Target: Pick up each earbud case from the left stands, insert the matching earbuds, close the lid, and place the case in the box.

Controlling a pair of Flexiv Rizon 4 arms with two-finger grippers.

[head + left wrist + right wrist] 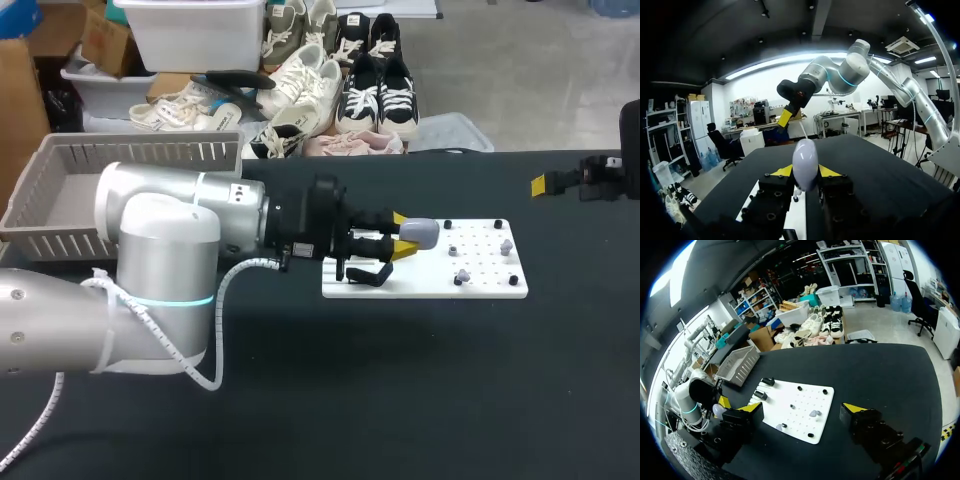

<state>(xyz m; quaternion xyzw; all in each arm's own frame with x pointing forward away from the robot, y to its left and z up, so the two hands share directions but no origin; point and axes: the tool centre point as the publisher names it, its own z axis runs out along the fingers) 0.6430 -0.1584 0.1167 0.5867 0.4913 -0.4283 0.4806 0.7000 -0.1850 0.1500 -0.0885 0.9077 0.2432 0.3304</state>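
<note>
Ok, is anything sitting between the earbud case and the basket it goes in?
Nothing loose does. The earbud case sits between the left fingers above the white board, and only the left arm itself lies between it and the basket.

Blk table (400,400) w/ white pegboard (480,285), grey basket (130,150).
</note>
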